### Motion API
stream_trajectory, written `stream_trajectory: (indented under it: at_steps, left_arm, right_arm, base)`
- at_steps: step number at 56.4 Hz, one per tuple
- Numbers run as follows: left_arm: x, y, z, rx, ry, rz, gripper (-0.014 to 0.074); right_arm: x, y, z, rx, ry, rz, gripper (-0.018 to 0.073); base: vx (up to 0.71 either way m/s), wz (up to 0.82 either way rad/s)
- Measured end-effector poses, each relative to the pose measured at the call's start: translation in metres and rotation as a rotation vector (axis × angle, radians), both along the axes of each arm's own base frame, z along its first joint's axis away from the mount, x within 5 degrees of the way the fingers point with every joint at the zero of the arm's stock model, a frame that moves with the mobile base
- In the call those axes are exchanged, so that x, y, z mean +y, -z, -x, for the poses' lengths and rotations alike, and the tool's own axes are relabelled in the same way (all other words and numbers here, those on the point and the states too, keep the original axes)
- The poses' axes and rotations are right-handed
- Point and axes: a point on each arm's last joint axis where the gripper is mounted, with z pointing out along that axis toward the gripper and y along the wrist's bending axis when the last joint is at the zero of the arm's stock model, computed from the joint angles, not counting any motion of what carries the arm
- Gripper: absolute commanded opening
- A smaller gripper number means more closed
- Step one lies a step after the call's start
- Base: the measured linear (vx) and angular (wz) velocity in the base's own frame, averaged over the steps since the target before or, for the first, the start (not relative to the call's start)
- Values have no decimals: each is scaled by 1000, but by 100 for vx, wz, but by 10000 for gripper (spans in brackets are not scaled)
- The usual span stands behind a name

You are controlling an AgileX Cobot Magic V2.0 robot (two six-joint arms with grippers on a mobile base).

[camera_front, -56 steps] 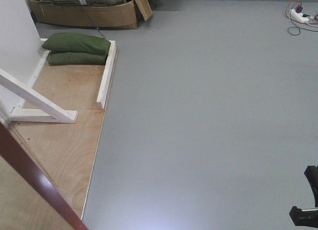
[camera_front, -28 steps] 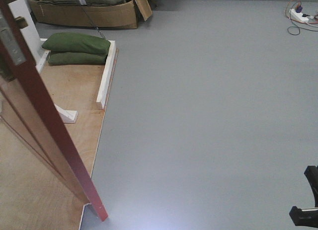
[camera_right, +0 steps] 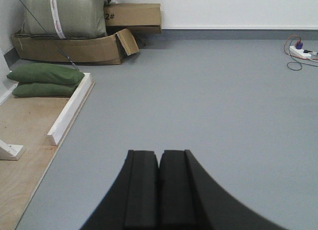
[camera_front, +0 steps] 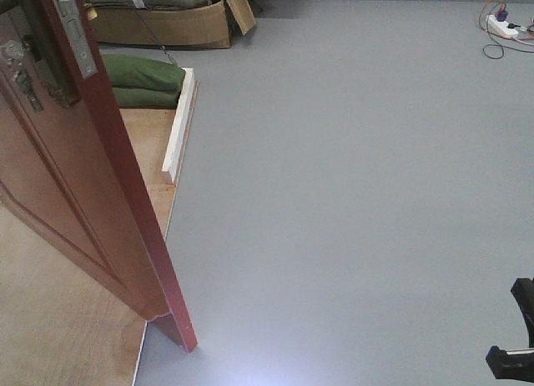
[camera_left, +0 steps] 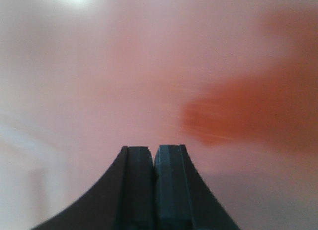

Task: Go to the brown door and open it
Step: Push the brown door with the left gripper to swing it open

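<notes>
The brown door (camera_front: 75,194) fills the left of the front view, glossy reddish-brown with a recessed panel. It stands ajar, with its free edge out over the grey floor. A silver lock plate (camera_front: 73,29) is on its edge and a brass lever handle (camera_front: 22,79) on its face. In the left wrist view my left gripper (camera_left: 153,149) is shut and empty, close against a blurred reddish surface (camera_left: 238,111) that looks like the door. My right gripper (camera_right: 159,153) is shut and empty above the grey floor. A black part of the right arm (camera_front: 513,353) shows at the bottom right.
Green sandbags (camera_front: 146,79) lie behind the door beside a white wooden rail (camera_front: 177,127) on a plywood base (camera_front: 58,319). A cardboard box (camera_front: 175,23) stands at the back. A power strip with cables (camera_front: 505,26) lies far right. Grey floor (camera_front: 350,194) spreads right.
The door has swung from the left edge of the front view rightward, out over the floor. It now hides the white brace and much of the plywood. The right arm has not moved.
</notes>
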Motion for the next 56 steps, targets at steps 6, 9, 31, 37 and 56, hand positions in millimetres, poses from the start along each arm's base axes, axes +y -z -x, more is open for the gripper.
stream_trajectory:
  at_steps: [6, 9, 31, 37, 56]
  left_arm:
    - [-13, 1, -1, -1, 46, 0, -6]
    - [-18, 3, -4, -1, 64, -2, -6]
    - [-21, 17, -36, -51, 9, -154, -6]
    - [-22, 24, -45, -31, 9, -161, -6]
    - [-24, 35, -59, -8, 9, -166, -6]
  right_arm:
    - [0, 0, 0, 0, 0, 0, 0]
    - [0, 0, 0, 0, 0, 0, 0]
    - [0, 0, 0, 0, 0, 0, 0]
    - [0, 0, 0, 0, 0, 0, 0]
    - [0, 0, 0, 0, 0, 0, 0]
  base:
    - [0, 0]
    - [0, 0]
    - [0, 0]
    - [0, 0]
    - [0, 0]
